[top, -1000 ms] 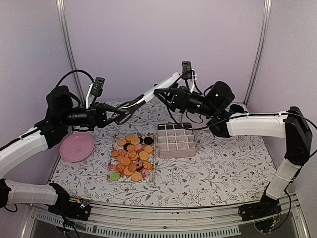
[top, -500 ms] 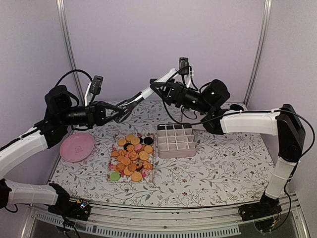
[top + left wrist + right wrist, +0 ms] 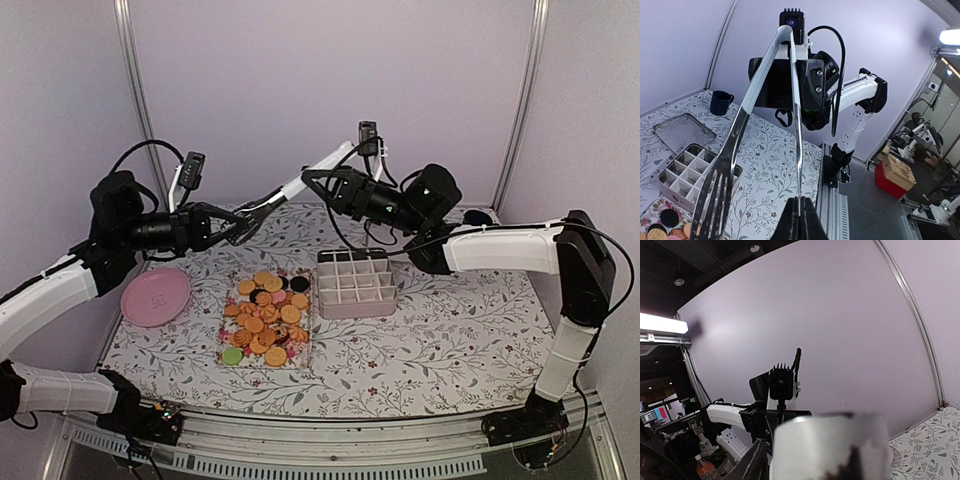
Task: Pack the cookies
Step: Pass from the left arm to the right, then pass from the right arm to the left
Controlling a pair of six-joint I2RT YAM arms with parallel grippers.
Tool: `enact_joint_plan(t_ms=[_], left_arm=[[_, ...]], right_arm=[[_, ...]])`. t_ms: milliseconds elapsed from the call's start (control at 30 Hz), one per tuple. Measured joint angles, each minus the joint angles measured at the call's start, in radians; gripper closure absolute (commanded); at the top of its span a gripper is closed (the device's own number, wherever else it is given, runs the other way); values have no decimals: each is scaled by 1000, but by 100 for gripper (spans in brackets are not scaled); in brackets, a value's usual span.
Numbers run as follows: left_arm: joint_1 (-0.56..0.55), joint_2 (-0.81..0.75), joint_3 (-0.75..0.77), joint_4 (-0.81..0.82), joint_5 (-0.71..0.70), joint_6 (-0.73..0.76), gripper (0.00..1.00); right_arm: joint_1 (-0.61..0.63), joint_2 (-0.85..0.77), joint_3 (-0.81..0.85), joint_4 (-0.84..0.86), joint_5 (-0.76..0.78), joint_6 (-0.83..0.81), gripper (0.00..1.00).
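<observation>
Two arms meet above a flower-patterned table (image 3: pixel 450 340), a pair of metal tongs (image 3: pixel 290 188) bridging them. The left gripper (image 3: pixel 238 222) is clenched on the tongs, and only its wrist camera shows how: the fingertips (image 3: pixel 792 222) pinch the thin edge of one arm while the slotted arm hangs free beside them. That same view puts the tongs' joined end against the right gripper (image 3: pixel 310 180), just under its camera. The right wrist gives us only a pale blur with a dark finger (image 3: pixel 752 465) at its left, so we cannot tell whether that gripper is grasping or released. From above, the cookies (image 3: pixel 265 318), mostly orange-tan with a few black, pink and green, lie heaped on a flowered tray (image 3: pixel 300 362) mid-table, nearer than the raised tongs, a pink plate (image 3: pixel 156 296) to their left and a grey divided box (image 3: pixel 355 305) just beside them on the right. The left wrist adds a dark mug (image 3: pixel 720 102) and a metal tray (image 3: pixel 684 131) beyond the box and, off the table, a red box (image 3: pixel 887 182) with a patterned tan lid. A small red-and-blue screen (image 3: pixel 655 415) in the right wrist view is too small for us to read
</observation>
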Motion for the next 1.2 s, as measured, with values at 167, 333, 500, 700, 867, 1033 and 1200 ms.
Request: enact_joint_plan(t_ms=[167, 333, 500, 700, 867, 1033, 1200], left_arm=[[6, 3, 0, 8, -12, 21, 78], [9, 6, 0, 0, -28, 52, 77], [17, 6, 1, -42, -37, 102, 67], [42, 6, 4, -108, -39, 174, 55], [42, 5, -17, -116, -15, 200, 36], [27, 6, -66, -129, 58, 201, 26], [9, 6, -110, -117, 139, 182, 27]], right_arm=[[3, -1, -28, -4, -17, 15, 61], [17, -1, -46, -16, -28, 26, 65], [19, -3, -77, -46, -27, 23, 65], [19, -6, -75, -147, -12, -38, 67], [31, -6, -35, -245, 28, -95, 67], [66, -6, 41, -297, 76, -146, 67], [93, 1, 115, -303, 105, -174, 67]])
